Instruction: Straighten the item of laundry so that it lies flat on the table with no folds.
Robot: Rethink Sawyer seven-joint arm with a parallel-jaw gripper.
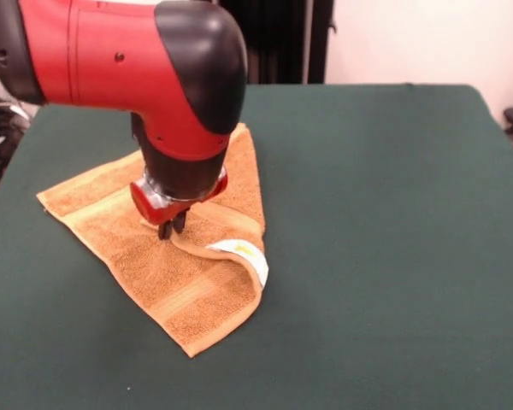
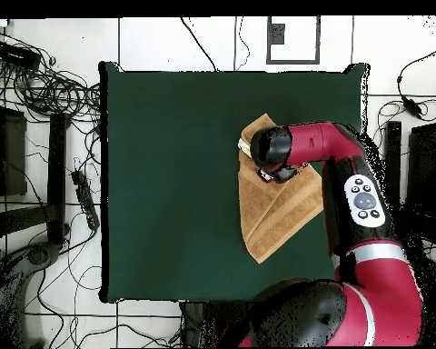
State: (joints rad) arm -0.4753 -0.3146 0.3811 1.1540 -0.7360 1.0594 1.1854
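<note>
The orange-tan towel [image 1: 184, 286] lies on the green table [image 1: 393, 213], left of centre, turned like a diamond. One corner is folded over onto it, showing the white label [image 1: 237, 249]. My gripper [image 1: 172, 227] points down at a slant at the inner end of that folded flap. Its two dark fingers are close together and pinch the flap's edge, which rises slightly to them. In the overhead view the towel [image 2: 272, 214] lies at the table's right side, and the arm's wrist [image 2: 272, 147] covers its upper part and the gripper.
The red and black arm [image 1: 128, 51] reaches in from the upper left of the front view and hides the towel's far part. In the overhead view, cables and stands [image 2: 49, 91] lie on the floor left of the table [image 2: 167, 182].
</note>
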